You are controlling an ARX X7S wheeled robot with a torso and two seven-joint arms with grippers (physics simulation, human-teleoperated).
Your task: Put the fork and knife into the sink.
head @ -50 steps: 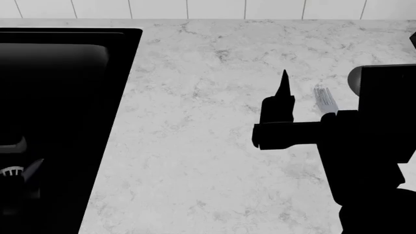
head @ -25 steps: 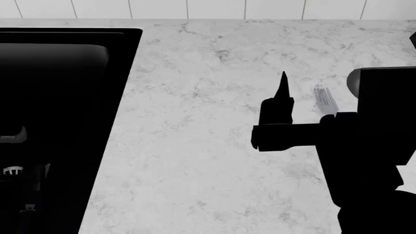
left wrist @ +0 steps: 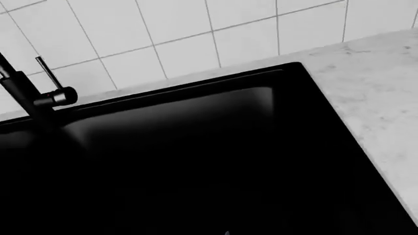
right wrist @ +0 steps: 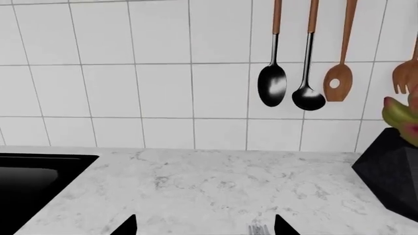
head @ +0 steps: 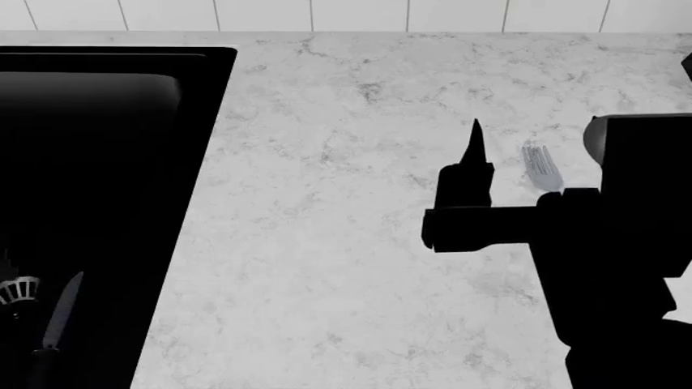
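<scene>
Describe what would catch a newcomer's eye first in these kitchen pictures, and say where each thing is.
The big black sink fills the left of the head view, with the knife lying in it beside the silver drain. The robot's dark right arm looms at the right, its end effector hanging over the marble counter by the pale fork. On the tiled wall hang spoons with wooden handles.

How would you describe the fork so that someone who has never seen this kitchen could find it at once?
Start at the white marble countertop and move away from the black sink toward the robot's right arm. The fork lies flat there, beside the right gripper, partly hidden by the arm. It is the only pale, silvery thing there; the gripper is black.
</scene>
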